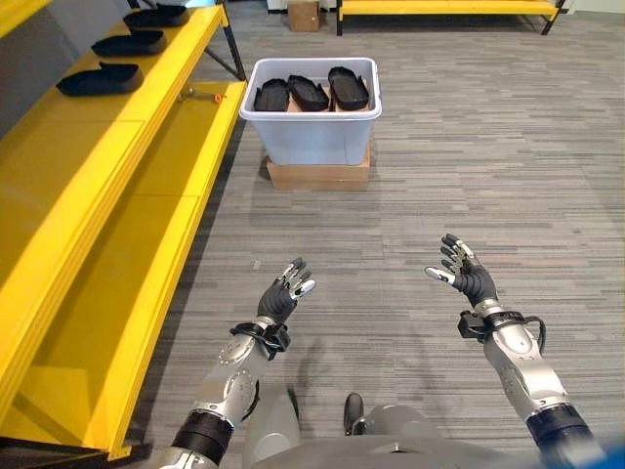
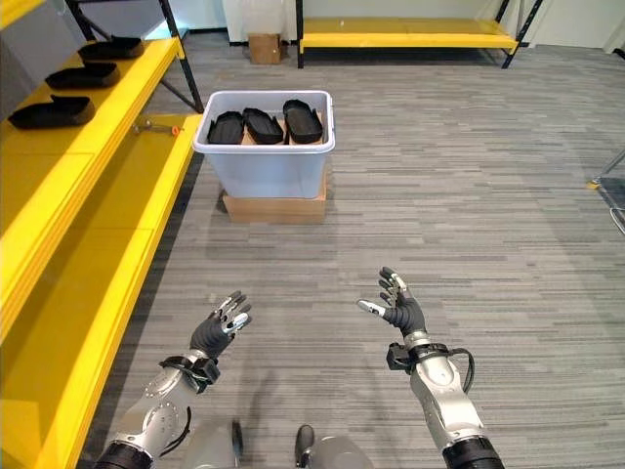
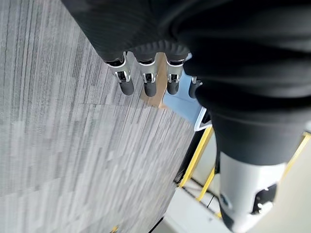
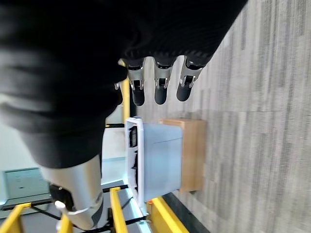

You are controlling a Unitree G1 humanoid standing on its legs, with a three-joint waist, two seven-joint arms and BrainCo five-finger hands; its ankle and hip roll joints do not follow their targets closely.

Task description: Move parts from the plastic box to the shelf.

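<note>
Hands first: the left hand (image 1: 281,295) and the right hand (image 1: 467,274) float above the grey carpet (image 1: 439,166), well apart, fingers loosely spread and holding nothing. Farther off, the plastic box (image 1: 312,127) sits on a cardboard box (image 1: 318,174) beside the yellow shelf (image 1: 107,176), with three black parts (image 1: 309,93) lying side by side inside it. Three more black parts (image 1: 100,78) rest in a row on the shelf's upper level.
</note>
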